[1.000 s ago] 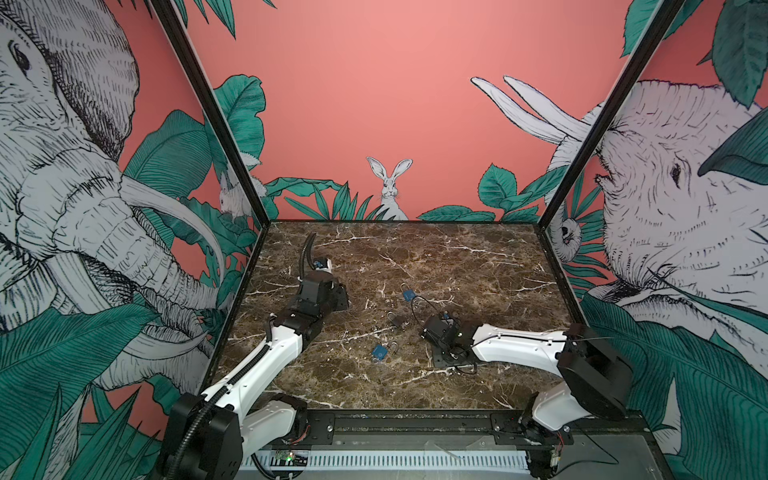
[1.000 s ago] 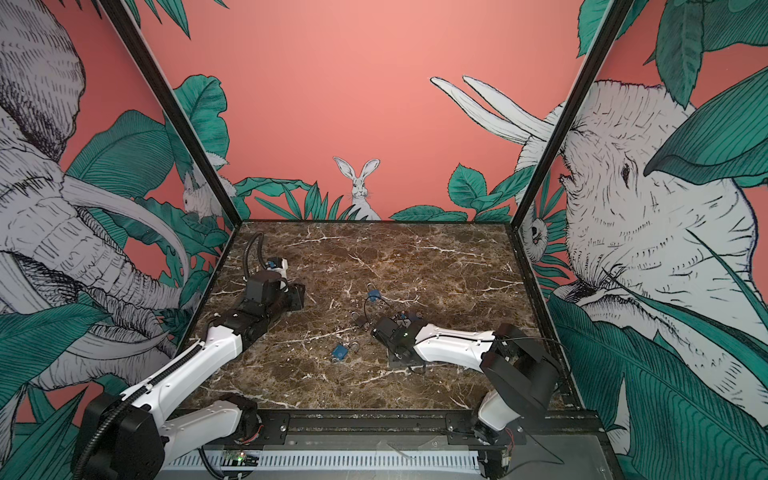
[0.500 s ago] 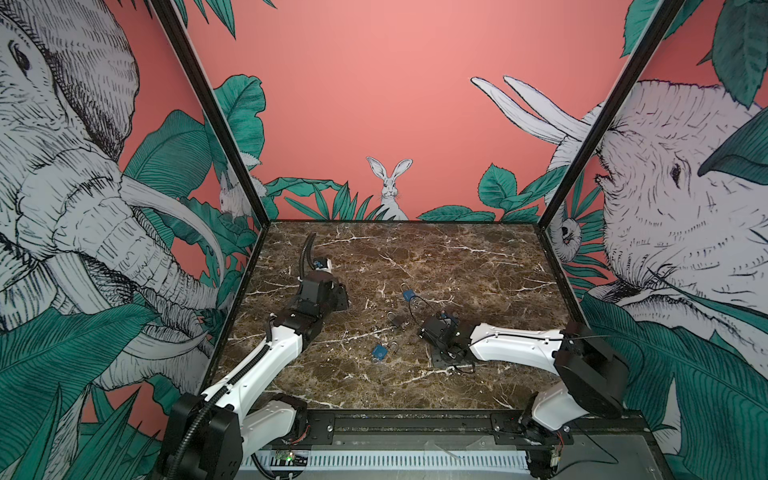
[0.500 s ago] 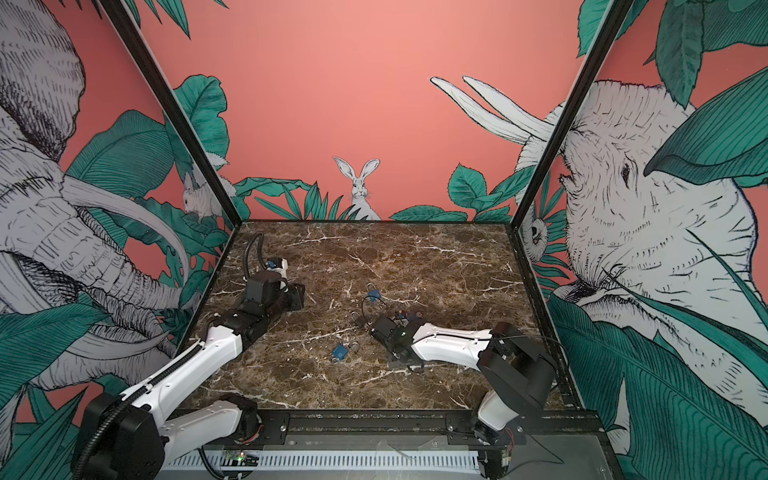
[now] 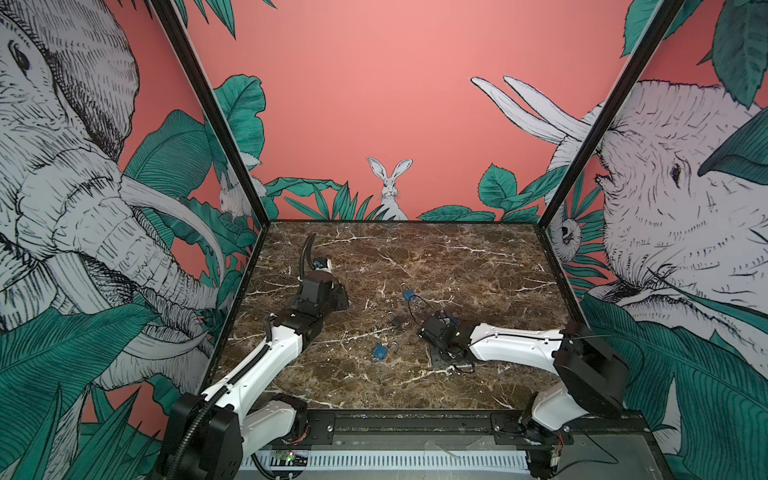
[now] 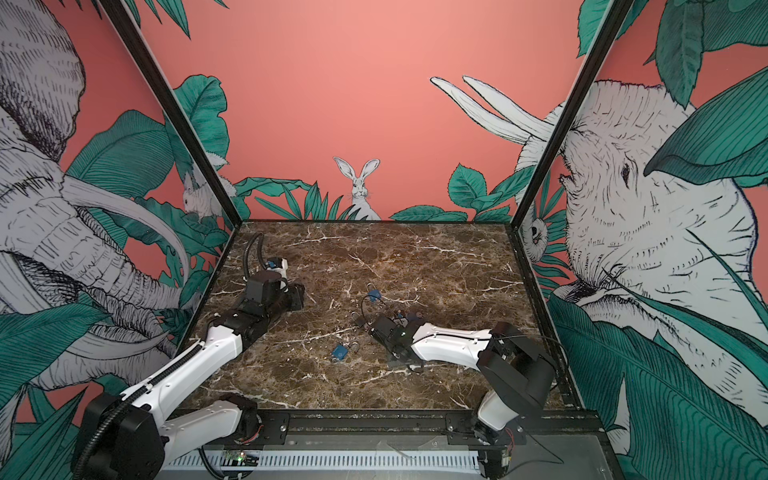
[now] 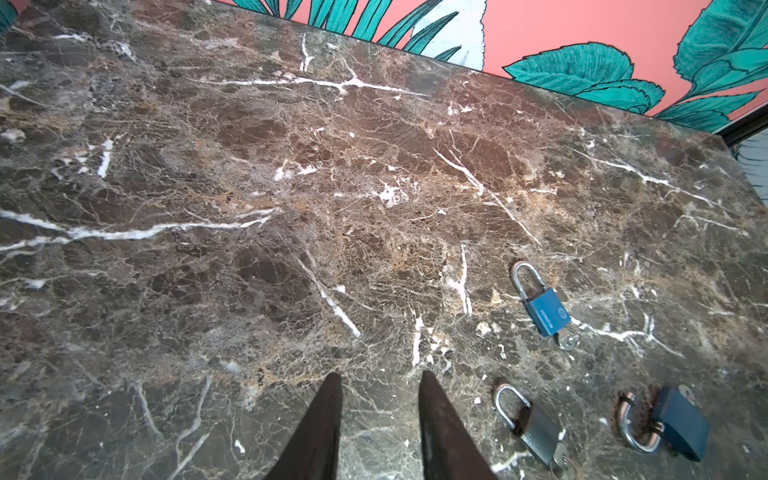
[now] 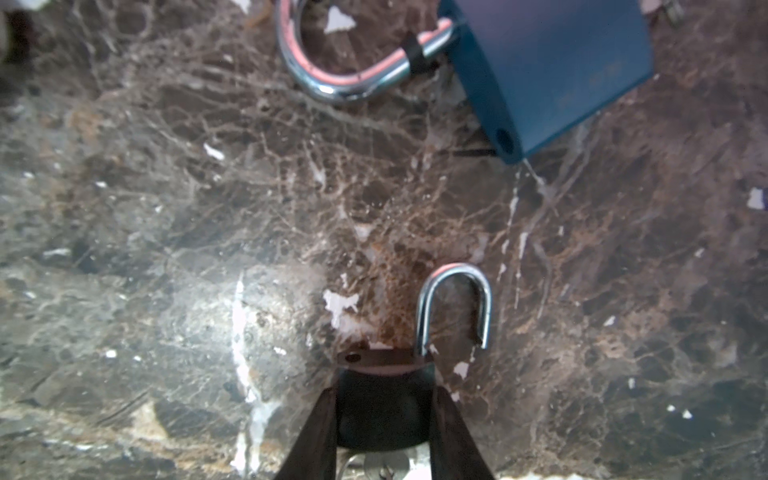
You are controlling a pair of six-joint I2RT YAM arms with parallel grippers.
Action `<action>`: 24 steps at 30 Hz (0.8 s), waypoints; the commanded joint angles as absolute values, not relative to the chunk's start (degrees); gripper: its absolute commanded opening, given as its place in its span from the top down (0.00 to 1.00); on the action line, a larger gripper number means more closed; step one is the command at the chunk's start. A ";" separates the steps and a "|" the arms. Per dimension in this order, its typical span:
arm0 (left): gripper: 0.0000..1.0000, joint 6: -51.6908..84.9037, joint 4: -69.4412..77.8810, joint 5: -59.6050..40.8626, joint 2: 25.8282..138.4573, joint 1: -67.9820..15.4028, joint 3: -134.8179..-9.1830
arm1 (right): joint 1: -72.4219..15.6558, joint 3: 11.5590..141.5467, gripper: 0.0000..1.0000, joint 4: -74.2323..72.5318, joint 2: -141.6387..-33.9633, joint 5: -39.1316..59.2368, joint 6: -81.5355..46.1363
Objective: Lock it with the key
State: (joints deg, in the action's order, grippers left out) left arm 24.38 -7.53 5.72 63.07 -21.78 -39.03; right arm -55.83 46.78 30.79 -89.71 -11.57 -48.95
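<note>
A small grey padlock (image 8: 382, 399) lies on the marble near the middle. Its shackle (image 8: 455, 303) is swung open, and a silver key (image 8: 386, 461) sits in its base. My right gripper (image 8: 382, 388) is low over the table, with its fingers pressed against both sides of the lock body. Another grey padlock (image 5: 395, 321) shows in a top view. My left gripper (image 7: 379, 374) hovers open and empty over bare marble at the left, well away from the locks.
A blue padlock (image 8: 552, 70) (image 5: 379, 352) with an open shackle lies just beyond the grey one. Another blue padlock (image 7: 544, 311) (image 5: 409, 296), shackle shut and key in its base, lies farther back. Printed walls enclose the marble table (image 5: 457, 257) on three sides.
The right fingers have closed in onto the grey padlock's body. The left fingers have narrowed a little. Neither arm has visibly shifted.
</note>
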 commanded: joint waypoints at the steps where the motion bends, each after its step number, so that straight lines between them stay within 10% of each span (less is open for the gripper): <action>1: 0.68 22.85 -12.79 3.88 63.55 -22.06 -41.95 | -55.55 47.37 0.79 31.42 -88.79 -13.15 -45.52; 24: 0.74 25.70 -23.38 -19.71 69.16 -36.49 -52.25 | -56.09 54.89 0.80 28.58 -72.79 -7.14 -21.72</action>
